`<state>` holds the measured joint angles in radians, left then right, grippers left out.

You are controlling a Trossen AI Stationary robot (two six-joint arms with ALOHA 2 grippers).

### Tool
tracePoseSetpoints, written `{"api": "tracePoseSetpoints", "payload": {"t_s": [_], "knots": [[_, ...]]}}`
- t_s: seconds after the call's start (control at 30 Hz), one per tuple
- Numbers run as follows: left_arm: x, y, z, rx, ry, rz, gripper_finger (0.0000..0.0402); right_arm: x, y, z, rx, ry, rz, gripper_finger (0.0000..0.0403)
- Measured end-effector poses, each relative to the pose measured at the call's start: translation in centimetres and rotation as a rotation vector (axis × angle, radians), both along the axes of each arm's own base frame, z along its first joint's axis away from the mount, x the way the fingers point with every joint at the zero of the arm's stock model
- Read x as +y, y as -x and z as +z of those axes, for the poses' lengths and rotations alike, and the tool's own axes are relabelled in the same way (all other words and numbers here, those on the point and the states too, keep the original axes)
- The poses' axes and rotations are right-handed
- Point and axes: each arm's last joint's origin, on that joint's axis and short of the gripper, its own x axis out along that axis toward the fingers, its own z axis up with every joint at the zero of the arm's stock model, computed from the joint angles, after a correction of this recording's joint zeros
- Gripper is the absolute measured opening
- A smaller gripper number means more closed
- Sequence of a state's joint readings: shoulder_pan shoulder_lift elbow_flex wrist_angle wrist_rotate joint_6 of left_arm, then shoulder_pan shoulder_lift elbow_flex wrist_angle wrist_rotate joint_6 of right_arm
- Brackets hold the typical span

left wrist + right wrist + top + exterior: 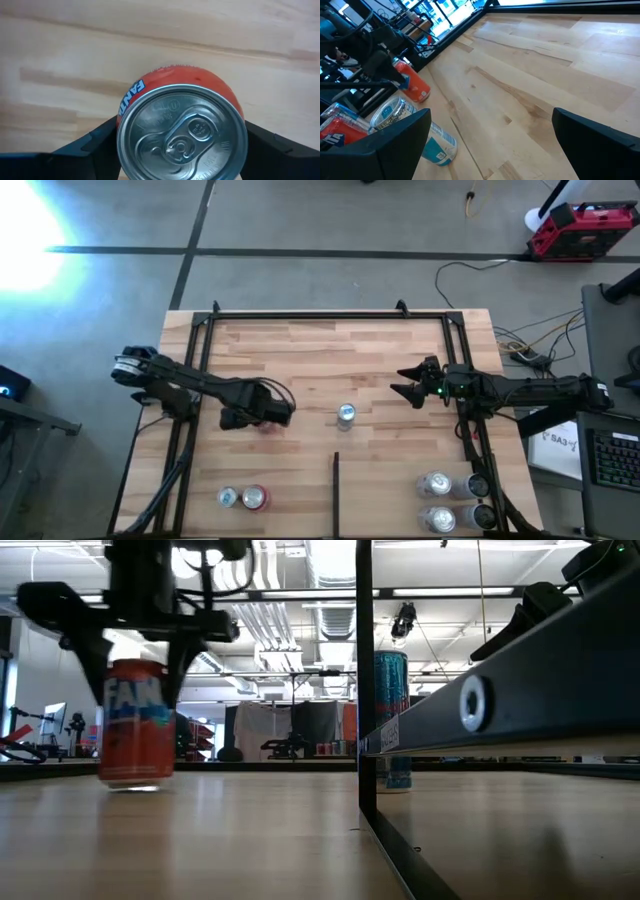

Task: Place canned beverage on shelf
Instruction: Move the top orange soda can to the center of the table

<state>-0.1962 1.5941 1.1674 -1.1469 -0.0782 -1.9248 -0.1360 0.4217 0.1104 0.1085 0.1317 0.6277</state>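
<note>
Standing upright between left gripper [268, 417] fingers [95, 145], orange can [182, 127] on table [330, 360]

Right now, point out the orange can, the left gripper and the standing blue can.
orange can [182, 132], left wrist view, lid.
left gripper [262, 416], high view, between its fingertips.
blue can [346, 416], high view, top.

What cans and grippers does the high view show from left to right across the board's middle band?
Left gripper over the orange can → lone upright can → right gripper, jaws open.
</note>
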Motion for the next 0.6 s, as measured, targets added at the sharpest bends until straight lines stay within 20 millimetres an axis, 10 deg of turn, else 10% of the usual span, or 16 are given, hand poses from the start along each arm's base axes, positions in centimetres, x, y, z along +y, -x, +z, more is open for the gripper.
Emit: {"api": "tracePoseSetpoints", "payload": {"t_s": [0.6], "knots": [[-0.4, -9.7, 1.4, 0.011, -0.045, -0.394, 0.0284, 0.0, 0.0, 0.0, 0.000, 0.000, 0.000, 0.0400]]}}
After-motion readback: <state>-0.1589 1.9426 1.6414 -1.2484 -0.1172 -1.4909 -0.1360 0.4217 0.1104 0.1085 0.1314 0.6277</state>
